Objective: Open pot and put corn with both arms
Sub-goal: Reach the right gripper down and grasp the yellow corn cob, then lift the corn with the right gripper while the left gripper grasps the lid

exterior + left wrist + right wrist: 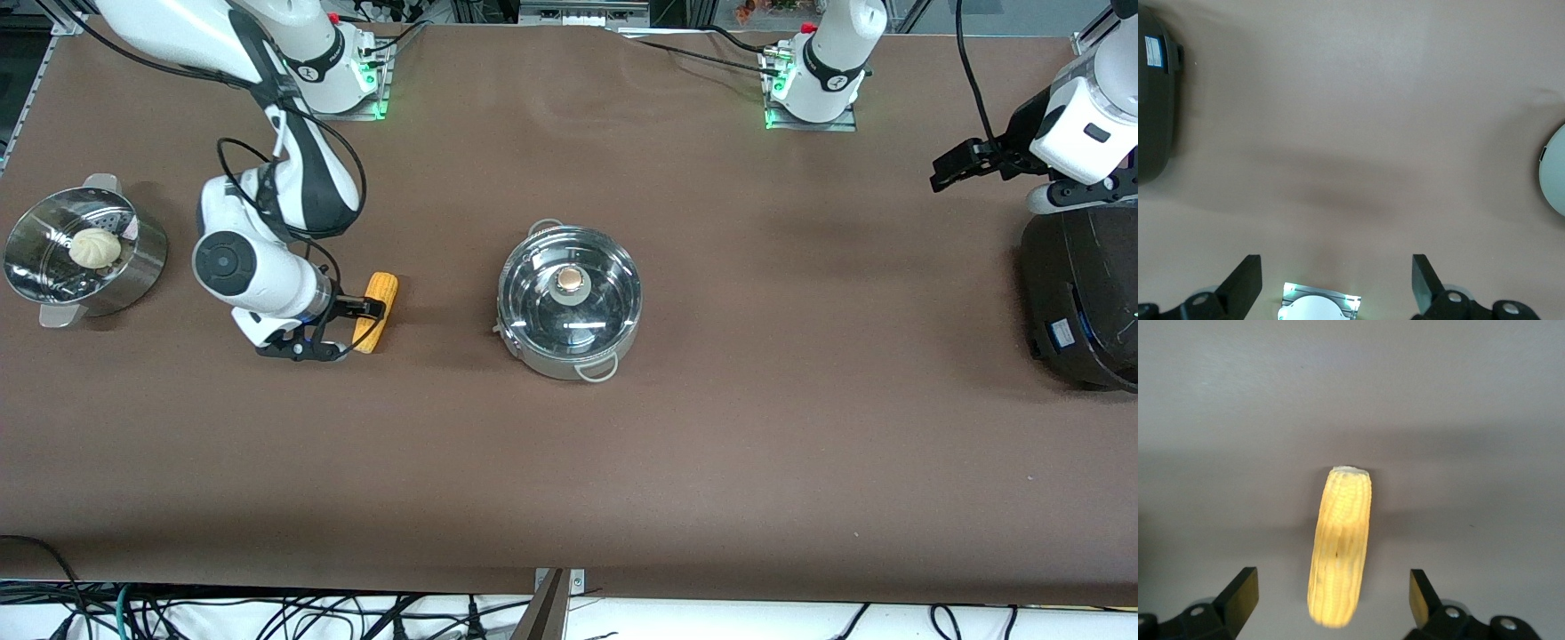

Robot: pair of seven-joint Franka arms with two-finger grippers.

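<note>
The pot [569,302] is round, shiny stainless steel, standing upright mid-tabletop with its clear glass lid [569,289] on (tan knob [572,283] centred) and thin wire loop handles at the rim. The corn [376,311], a tapered yellow-orange cob, lies flat beside it toward the right arm's end, apart from the pot.

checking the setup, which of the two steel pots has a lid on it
The pot in the middle of the table, under a clear glass lid with a tan knob. The steamer pot at the right arm's end is open, with a white bun inside.
</note>
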